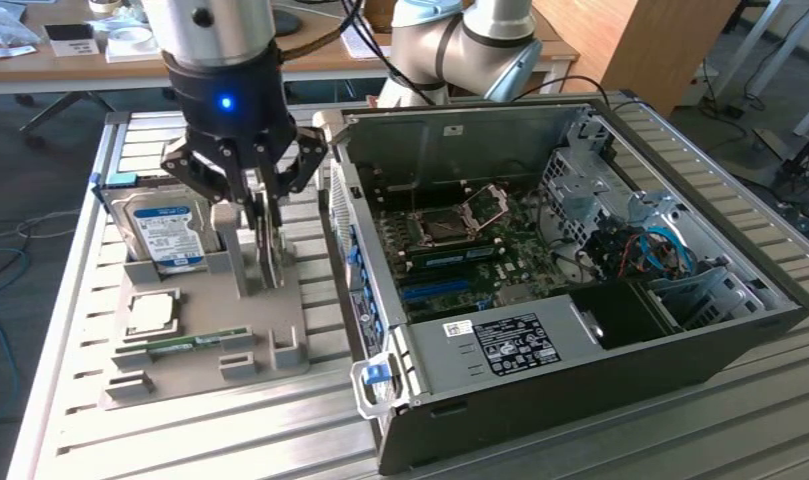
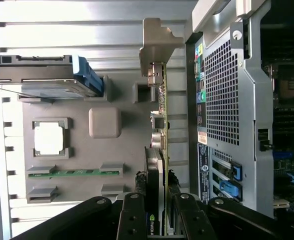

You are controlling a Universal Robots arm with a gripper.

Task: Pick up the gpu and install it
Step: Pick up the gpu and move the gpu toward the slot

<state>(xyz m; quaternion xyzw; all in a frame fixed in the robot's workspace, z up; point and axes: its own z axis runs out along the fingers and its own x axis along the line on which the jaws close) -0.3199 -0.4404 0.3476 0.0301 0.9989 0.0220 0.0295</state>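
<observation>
The gpu (image 2: 161, 125) hangs upright above the grey holder tray (image 2: 82, 100), its metal bracket (image 2: 157, 40) at the far end and the black cooler on one face. My gripper (image 2: 156, 186) reaches down over it, one black finger (image 2: 133, 215) on each side of the card, shut on it. In the exterior view my gripper (image 1: 265, 272) hangs over the tray (image 1: 204, 380), and the gpu (image 1: 284, 250) is mostly hidden behind the fingers. The card is clear of the tray.
On the tray lie a hard drive (image 1: 164, 225) with a blue-white label, a processor chip (image 1: 151, 312) and a green memory stick (image 1: 177, 345). The open computer case (image 1: 538, 330) stands close on the exterior view's right, its motherboard (image 1: 471, 250) exposed. All rest on a slatted metal table (image 1: 71, 420).
</observation>
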